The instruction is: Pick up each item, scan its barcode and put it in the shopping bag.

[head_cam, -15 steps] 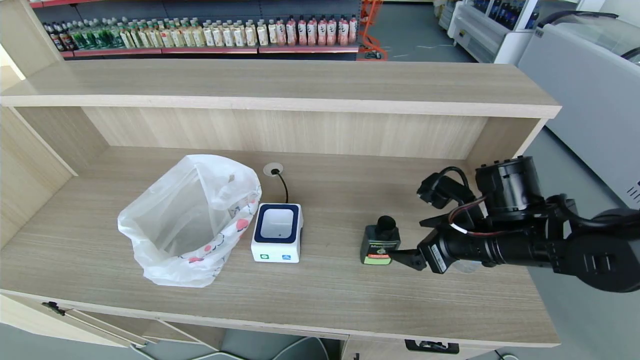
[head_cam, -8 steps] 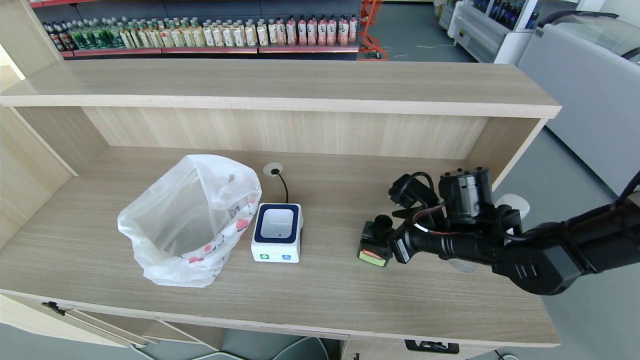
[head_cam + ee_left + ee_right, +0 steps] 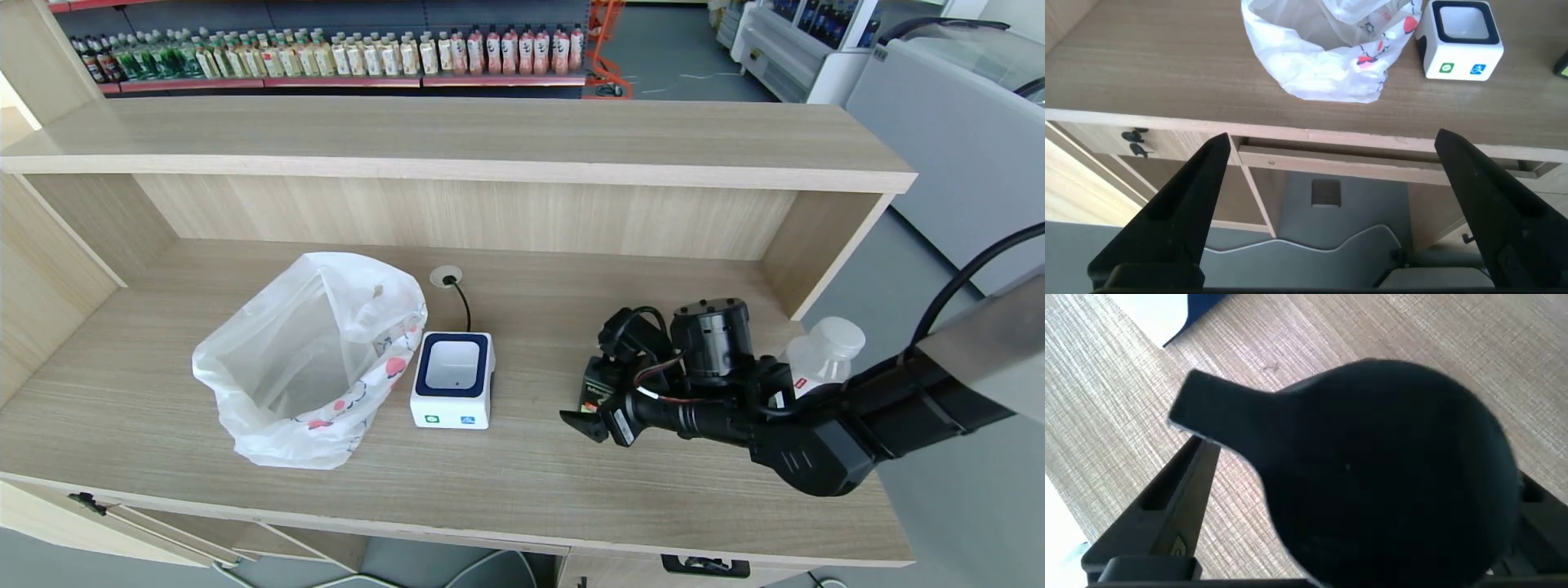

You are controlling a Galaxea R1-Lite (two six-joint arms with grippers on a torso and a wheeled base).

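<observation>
A small dark bottle (image 3: pixel 594 390) with a black spouted cap (image 3: pixel 1388 457) stands on the wooden counter (image 3: pixel 506 482), right of the white and blue scanner (image 3: pixel 451 380). My right gripper (image 3: pixel 589 406) lies low over the counter, open, with a finger on either side of the bottle; a strip of wood shows between one finger (image 3: pixel 1167 523) and the cap. The arm hides most of the bottle's body. The white plastic shopping bag (image 3: pixel 310 359) stands open left of the scanner. My left gripper (image 3: pixel 1331 204) hangs open and empty in front of and above the counter's front edge.
A clear bottle with a white cap (image 3: pixel 824 351) stands at the counter's right end behind my right arm. The scanner's cable runs to a hole (image 3: pixel 446 278) at the back. A raised back wall and side walls enclose the counter. Drawers (image 3: pixel 1339 159) sit under its front edge.
My right arm has swung left and lowered, bringing its fingers around the dark bottle. The bottle has shifted slightly left. The clear bottle behind the arm has come into sight.
</observation>
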